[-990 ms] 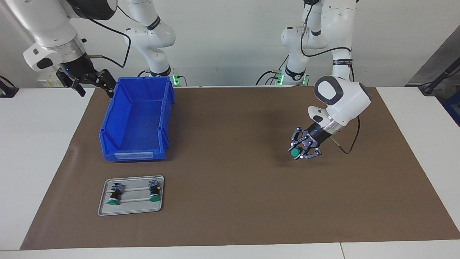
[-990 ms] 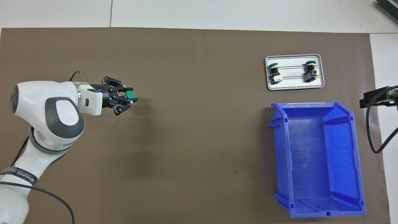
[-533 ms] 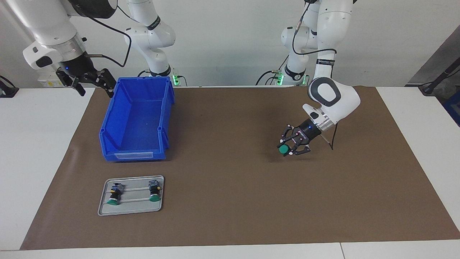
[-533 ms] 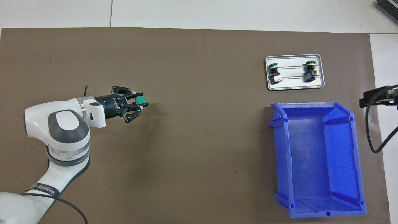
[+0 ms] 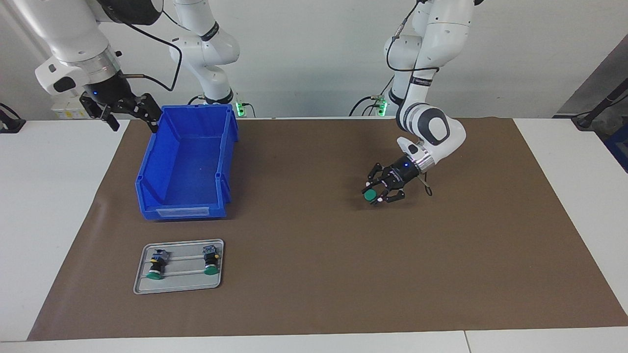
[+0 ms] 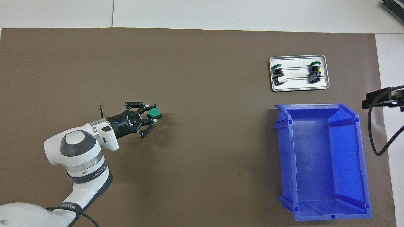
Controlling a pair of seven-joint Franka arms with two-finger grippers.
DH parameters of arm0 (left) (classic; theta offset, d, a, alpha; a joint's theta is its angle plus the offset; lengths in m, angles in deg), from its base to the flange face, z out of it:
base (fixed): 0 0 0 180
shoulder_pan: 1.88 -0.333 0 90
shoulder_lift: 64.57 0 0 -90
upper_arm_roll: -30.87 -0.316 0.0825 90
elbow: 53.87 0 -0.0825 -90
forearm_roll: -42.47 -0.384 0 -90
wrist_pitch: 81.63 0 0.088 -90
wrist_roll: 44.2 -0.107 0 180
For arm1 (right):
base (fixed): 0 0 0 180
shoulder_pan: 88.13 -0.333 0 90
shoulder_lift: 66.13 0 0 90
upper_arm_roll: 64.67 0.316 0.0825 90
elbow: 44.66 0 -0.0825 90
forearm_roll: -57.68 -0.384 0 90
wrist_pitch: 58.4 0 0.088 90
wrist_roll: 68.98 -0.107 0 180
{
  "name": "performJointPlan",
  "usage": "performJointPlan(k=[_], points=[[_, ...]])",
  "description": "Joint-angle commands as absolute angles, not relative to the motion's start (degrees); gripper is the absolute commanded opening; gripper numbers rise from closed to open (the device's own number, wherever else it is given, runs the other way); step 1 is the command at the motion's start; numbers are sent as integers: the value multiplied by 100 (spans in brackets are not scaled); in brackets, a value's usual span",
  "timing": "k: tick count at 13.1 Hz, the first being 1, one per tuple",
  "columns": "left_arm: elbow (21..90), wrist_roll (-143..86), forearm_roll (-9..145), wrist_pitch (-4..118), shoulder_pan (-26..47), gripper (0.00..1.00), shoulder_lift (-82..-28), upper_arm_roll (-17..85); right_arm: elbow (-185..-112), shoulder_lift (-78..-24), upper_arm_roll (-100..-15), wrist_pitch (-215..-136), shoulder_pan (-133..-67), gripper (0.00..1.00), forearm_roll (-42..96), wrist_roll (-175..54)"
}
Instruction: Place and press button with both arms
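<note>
My left gripper [image 5: 375, 195] is shut on a button [image 5: 370, 195] with a round green cap. It holds the button low over the brown mat [image 5: 314, 255], toward the left arm's end of the table. In the overhead view the gripper [image 6: 152, 117] points toward the blue bin, with the green cap [image 6: 153, 112] at its tip. The button's body and base are hidden by the fingers. My right gripper [image 5: 130, 115] hangs open and empty beside the bin's end nearest the tray. Only its edge [image 6: 377, 99] shows in the overhead view.
A big empty blue bin [image 5: 186, 162] stands on the mat at the right arm's end. Farther from the robots, a small grey tray [image 5: 181, 277] holds two more green-capped buttons [image 5: 156, 268] [image 5: 211, 264]. White table borders the mat.
My left arm has carried the button toward the middle of the mat and the blue bin, folding its elbow back. The right gripper has hardly moved.
</note>
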State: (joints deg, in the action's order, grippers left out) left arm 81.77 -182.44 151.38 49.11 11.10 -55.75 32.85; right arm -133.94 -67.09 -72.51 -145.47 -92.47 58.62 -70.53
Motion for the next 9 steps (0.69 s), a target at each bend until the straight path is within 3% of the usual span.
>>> performJointPlan(k=[1,4,5,6,9], points=[[8700,-18920,15557,4581,1104,0,-5867,3227,-13483,-6798,-7223,-14523,-9226,100,5821,-7127],[8921,-19019,15567,4536,1130,0,-5982,3210,-13492,-6807,-7223,-14506,-9226,100,5821,-7127],[8922,-19001,15558,4667,1148,36,-5973,3210,-13492,-6807,-7223,-14488,-9226,100,5821,-7127],[8869,-18914,15558,4721,1148,99,-5973,3210,-13492,-6815,-7223,-14480,-9226,100,5821,-7127],[8869,-18826,15549,4967,1191,99,-6035,3210,-13501,-6815,-7223,-14427,-9217,100,5821,-7118]])
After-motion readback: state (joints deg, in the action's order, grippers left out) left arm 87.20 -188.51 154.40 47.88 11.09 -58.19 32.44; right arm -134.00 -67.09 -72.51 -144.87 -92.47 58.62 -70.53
